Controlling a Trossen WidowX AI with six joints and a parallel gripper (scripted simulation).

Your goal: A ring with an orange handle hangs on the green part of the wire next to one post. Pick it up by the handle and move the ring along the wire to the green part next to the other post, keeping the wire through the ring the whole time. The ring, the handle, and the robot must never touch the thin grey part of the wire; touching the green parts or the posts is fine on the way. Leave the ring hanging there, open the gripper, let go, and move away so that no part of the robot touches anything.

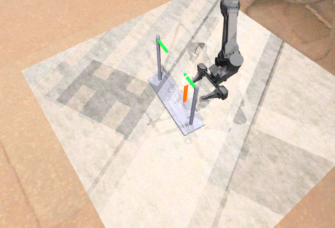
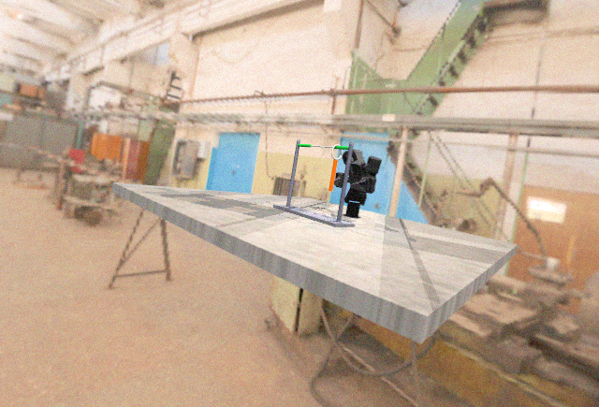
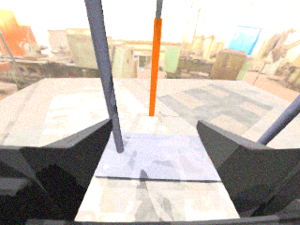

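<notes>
Hanging: the ring [image 1: 186, 78] sits on the green part of the wire [image 1: 189, 80] beside the near post [image 1: 193, 105], with its orange handle [image 1: 185, 93] dropping straight down toward the base plate [image 1: 167, 99].
Tool state: the tool [image 1: 201, 88] is spread wide with nothing between its fingers; in the wrist view both dark fingers frame open space.
Key relation: in the top view the handle lies at about 9 o'clock from the tool, just beyond the fingertips, apart from them.
Long axis: the handle stands vertical; the wire runs from the far post [image 1: 158, 57] at 11 o'clock to the near post at 5 o'clock.
Wrist view: the handle [image 3: 155, 66] is dead ahead at 12 o'clock, the near post [image 3: 105, 75] at 11 o'clock, closer in.
Judgement: the ring looks delivered and released; what remains is likely a retreat toward 3 o'clock, away from the post and green section.
Desk: a pale patterned desk [image 1: 151, 182] carries the stand.
</notes>
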